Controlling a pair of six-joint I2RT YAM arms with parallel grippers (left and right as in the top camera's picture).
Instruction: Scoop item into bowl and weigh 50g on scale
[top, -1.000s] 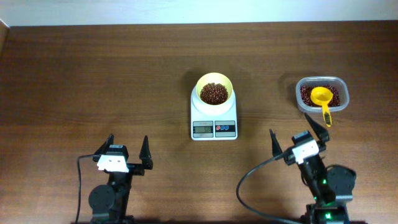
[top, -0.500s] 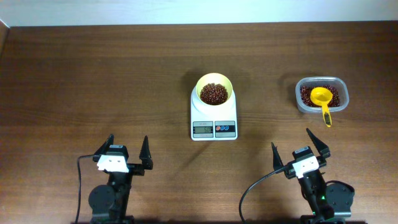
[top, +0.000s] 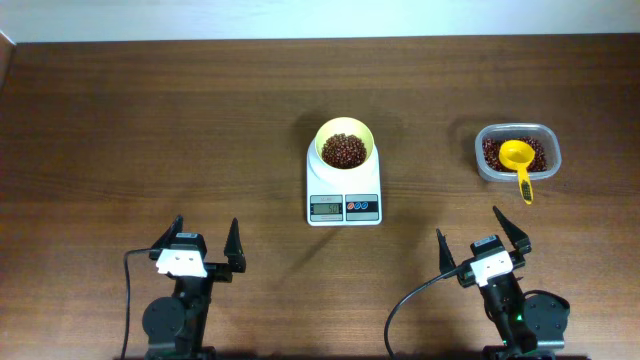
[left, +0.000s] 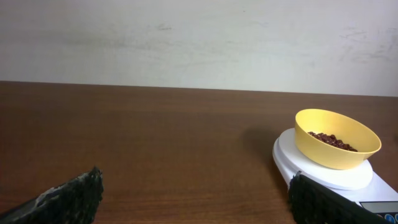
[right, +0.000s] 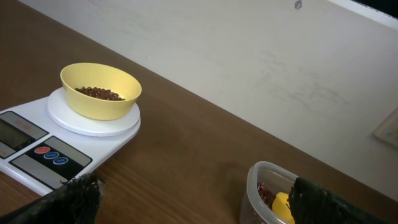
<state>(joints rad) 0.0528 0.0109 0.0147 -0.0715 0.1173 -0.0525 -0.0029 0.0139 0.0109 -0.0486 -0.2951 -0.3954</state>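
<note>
The pale yellow bowl (top: 345, 146) stands on the white scale (top: 343, 197) at the table's middle and holds dark reddish-brown beans (top: 343, 150). The bowl also shows in the left wrist view (left: 336, 147) and the right wrist view (right: 101, 90), with the scale (right: 37, 155) under it. More beans (top: 492, 152) lie in a clear container (top: 517, 153) at the right, with a yellow scoop (top: 518, 161) resting in it. My left gripper (top: 205, 243) is open and empty near the front left. My right gripper (top: 481, 236) is open and empty near the front right, below the container.
The clear container's rim (right: 254, 186) shows at the lower right of the right wrist view. A pale wall runs along the table's far edge. Bare wood lies between both grippers and the scale.
My right gripper drew back toward the front edge, away from the scoop handle, then stopped. The left arm, bowl, scale and scoop have not moved.
</note>
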